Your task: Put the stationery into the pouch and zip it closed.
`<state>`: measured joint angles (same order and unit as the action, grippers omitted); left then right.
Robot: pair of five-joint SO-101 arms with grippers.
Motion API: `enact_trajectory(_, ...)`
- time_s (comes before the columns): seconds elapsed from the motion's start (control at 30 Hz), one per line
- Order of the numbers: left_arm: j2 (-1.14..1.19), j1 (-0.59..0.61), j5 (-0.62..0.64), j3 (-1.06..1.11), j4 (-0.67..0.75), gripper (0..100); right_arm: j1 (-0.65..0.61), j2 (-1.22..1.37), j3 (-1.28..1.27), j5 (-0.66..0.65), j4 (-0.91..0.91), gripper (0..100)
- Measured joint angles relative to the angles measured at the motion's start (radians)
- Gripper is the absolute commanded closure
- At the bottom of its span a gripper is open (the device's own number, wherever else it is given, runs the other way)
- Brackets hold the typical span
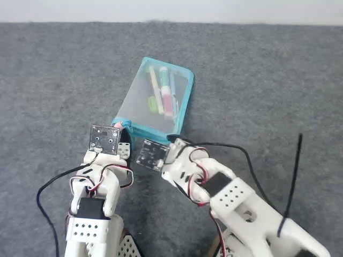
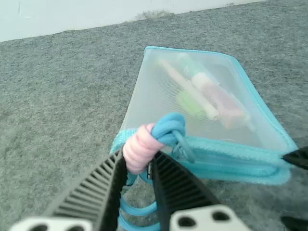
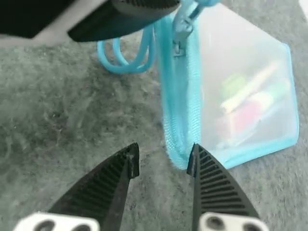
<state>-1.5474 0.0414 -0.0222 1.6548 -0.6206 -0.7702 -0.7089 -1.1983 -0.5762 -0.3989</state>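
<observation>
Lying flat on the grey, felt-covered tabletop: one translucent mesh pouch with turquoise trim, near the middle, its zip edge turned toward both arms. Contents, seen through the mesh: stationery, namely a cream pen, a green-capped marker with a pink body, a slim blue pen and a small green piece, all inside. Zip fittings: a turquoise slider at the pouch corner nearest my left arm, carrying a pink-and-blue knotted cord pull, with a turquoise cord loop below it. I log the left jaws as closed on the knotted pull, pinching its pink part. I log the right jaws, on the right arm, as open, with the opposite zip-edge corner of the pouch between them, close against one. I cannot confirm contact.
</observation>
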Motion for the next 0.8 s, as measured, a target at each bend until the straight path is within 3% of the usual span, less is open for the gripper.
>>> enact_trajectory(0.6,0.000,-0.002,0.000,0.000,0.000,99,0.095,0.446,0.252,-0.012,0.143,83.8)
enact_trajectory(0.77,0.000,-0.002,0.000,0.000,0.000,99,0.133,0.479,0.311,-0.012,0.143,99.8)
enact_trajectory(0.8,0.000,-0.002,0.000,0.000,0.000,99,0.140,0.479,0.316,-0.012,0.143,98.7)
